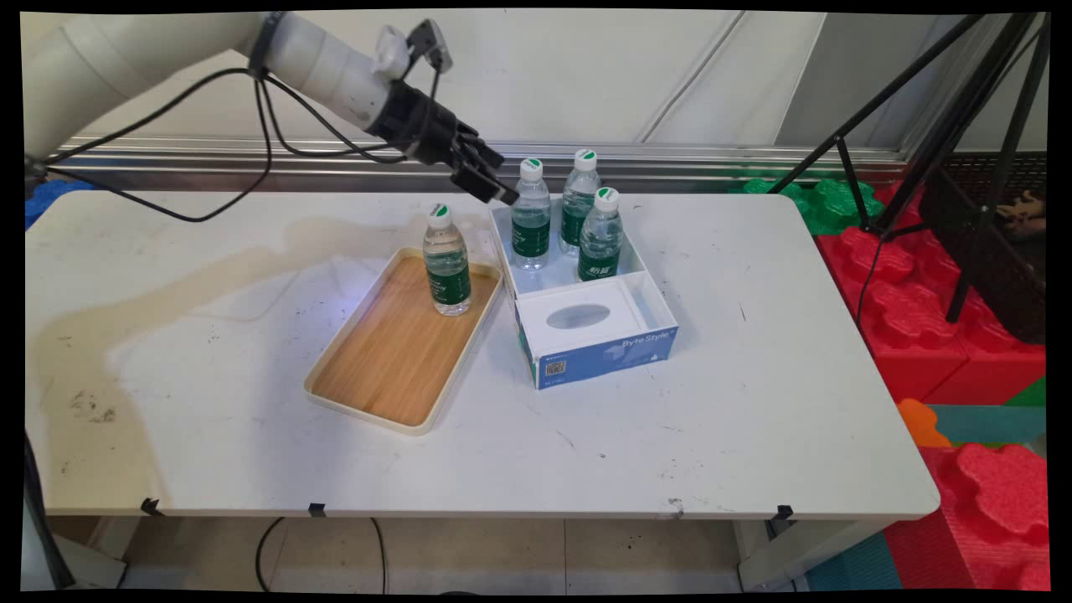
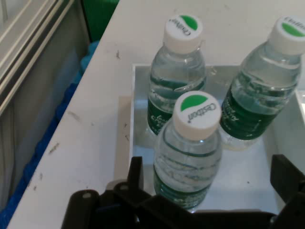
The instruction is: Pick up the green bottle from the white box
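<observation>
gripper (image 1: 494, 186) spread wide beside nearest bottle (image 1: 531, 216) in box (image 1: 586, 322); likely heavy, slick, best gripped mid-body

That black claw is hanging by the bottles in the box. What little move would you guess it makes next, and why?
Probably a short slanting move forward and down to the nearest bottle. The gripper hangs just above the white box, its jaws spread wide to either side of that bottle but not yet closed on its body. One bottle already stands on the wooden tray, so this one may follow.
</observation>
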`<state>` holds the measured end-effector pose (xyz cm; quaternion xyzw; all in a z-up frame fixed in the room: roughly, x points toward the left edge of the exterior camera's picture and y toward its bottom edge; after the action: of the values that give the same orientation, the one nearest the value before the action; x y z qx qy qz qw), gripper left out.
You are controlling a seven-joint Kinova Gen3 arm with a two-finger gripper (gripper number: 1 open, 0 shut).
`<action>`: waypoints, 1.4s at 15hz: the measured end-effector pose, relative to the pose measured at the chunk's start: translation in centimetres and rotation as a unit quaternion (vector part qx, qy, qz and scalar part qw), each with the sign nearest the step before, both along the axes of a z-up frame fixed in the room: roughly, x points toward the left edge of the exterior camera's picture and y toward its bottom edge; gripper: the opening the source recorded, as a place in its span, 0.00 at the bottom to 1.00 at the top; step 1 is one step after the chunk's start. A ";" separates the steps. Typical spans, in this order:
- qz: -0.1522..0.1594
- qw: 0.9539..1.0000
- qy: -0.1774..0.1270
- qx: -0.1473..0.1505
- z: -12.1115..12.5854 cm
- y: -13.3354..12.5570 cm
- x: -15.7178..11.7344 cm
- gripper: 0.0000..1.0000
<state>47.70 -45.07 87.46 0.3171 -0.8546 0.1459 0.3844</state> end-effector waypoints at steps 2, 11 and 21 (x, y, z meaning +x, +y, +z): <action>0.004 1.000 -0.003 0.009 -1.1 -0.9 -0.6 1.00; 0.010 0.999 -0.012 0.041 -4.7 -3.6 -2.5 1.00; 0.009 0.999 -0.009 0.038 -6.1 -4.7 -3.4 0.00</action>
<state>44.27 -49.77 81.35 0.3379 -0.8601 0.1194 0.3630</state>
